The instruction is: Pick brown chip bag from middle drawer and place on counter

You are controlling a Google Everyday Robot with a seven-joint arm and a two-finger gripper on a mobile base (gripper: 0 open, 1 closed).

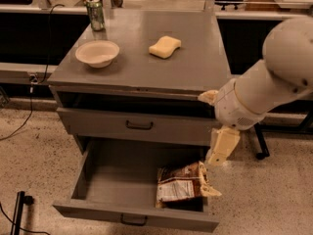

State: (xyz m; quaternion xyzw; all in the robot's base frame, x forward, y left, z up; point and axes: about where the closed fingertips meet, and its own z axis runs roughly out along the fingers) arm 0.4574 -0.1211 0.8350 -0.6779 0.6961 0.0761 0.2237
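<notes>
The brown chip bag [182, 185] lies crinkled in the right front of the open middle drawer [117, 180], its white label panel facing up. The counter [146, 67] is the grey top of the cabinet above. My gripper [220, 148] hangs from the white arm at the cabinet's right front corner, pointing down, just above and to the right of the bag and not touching it.
On the counter stand a white bowl [98, 53], a yellow sponge [165, 47] and a green can [96, 14] at the back left. A shut drawer with a dark handle [139, 126] sits above the open one. Speckled floor surrounds the cabinet; a dark stand leg [259, 143] is at the right.
</notes>
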